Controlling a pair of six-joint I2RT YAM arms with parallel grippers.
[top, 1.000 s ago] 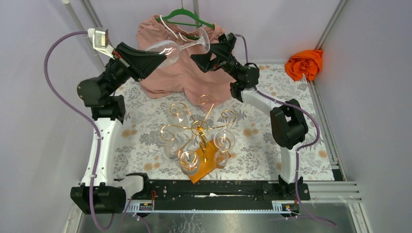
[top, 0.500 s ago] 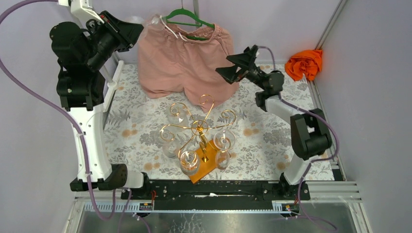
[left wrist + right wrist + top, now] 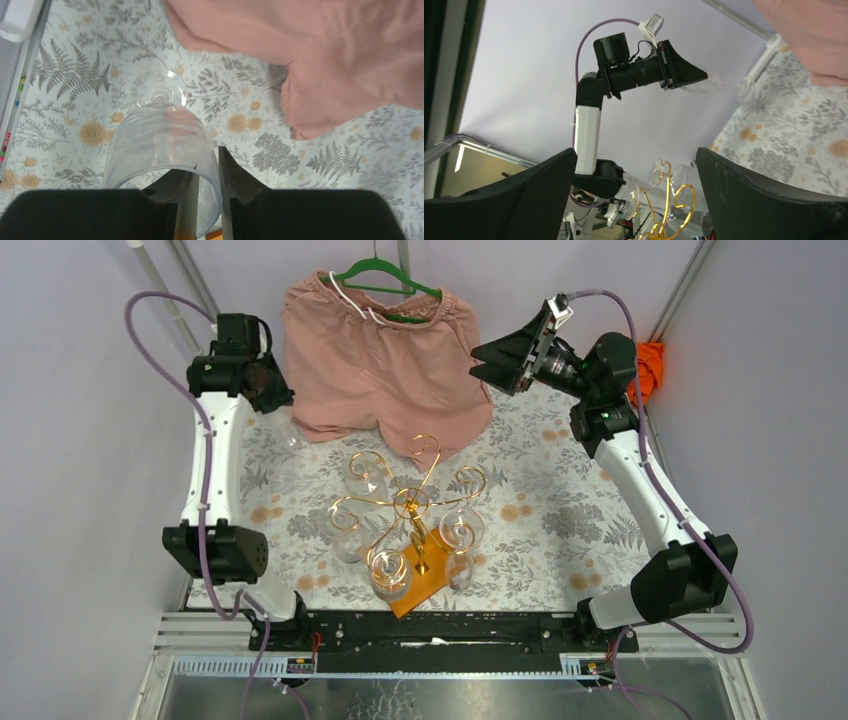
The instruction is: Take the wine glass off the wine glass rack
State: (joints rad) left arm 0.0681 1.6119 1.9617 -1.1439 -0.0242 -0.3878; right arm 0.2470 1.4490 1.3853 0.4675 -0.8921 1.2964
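The left pincer (image 3: 206, 167) grips the wine glass (image 3: 159, 132) by its rim, one finger inside the bowl and one outside, with the foot pointing down at the floral counter (image 3: 65, 75). The glass is off the rack (image 3: 410, 508), at ten o'clock from it. The right pincer (image 3: 497, 360) gapes wide at one o'clock, holding nothing.

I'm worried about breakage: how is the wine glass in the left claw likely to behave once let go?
Probably fragile: the left claw pinches only the thin clear wall of the wine glass near its rim. Likely slippery, as that wall looks smooth. It may tip easily, with a wide bowl above a narrow stem and small foot.
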